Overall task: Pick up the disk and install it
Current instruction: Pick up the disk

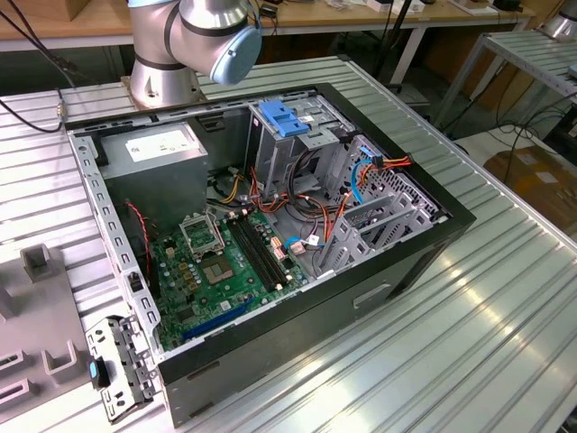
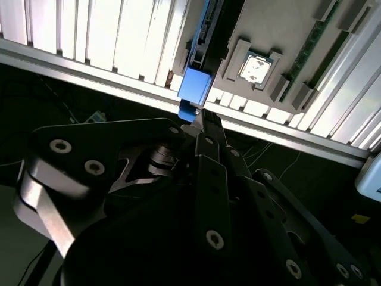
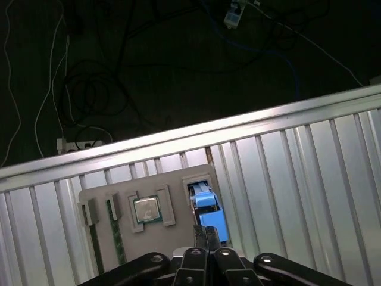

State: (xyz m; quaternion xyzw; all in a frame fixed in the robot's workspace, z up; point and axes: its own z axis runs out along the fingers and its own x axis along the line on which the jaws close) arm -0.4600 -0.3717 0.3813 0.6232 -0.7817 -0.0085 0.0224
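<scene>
Standing on edge in a slot of the grey holder plate [image 2: 280, 36] [image 3: 101, 250], the disk [image 2: 194, 89] [image 3: 211, 217] shows its blue rail end just ahead of the claw's tips.

- Claw [image 2: 202, 116] [image 3: 206, 235]: black, fingers drawn together with almost no gap. The tips sit at the blue end of the disk, but they do not pinch it.
- Processor chip [image 2: 257, 67] [image 3: 146, 210]: lies flat in a framed pocket of the same plate, just beside the disk and a little further from the claw.
- Green memory stick [image 2: 312, 42] [image 3: 116, 238]: sits edge-up beyond the chip.
- Bench [image 2: 77, 36] [image 3: 309, 179]: ribbed aluminium, below the claw, carrying the plate.
- Cables [image 3: 89, 89]: on the dark floor past the bench edge.
- Open computer case [image 1: 297, 325]: in the exterior view, on the bench near the arm's base [image 1: 162, 81].
</scene>
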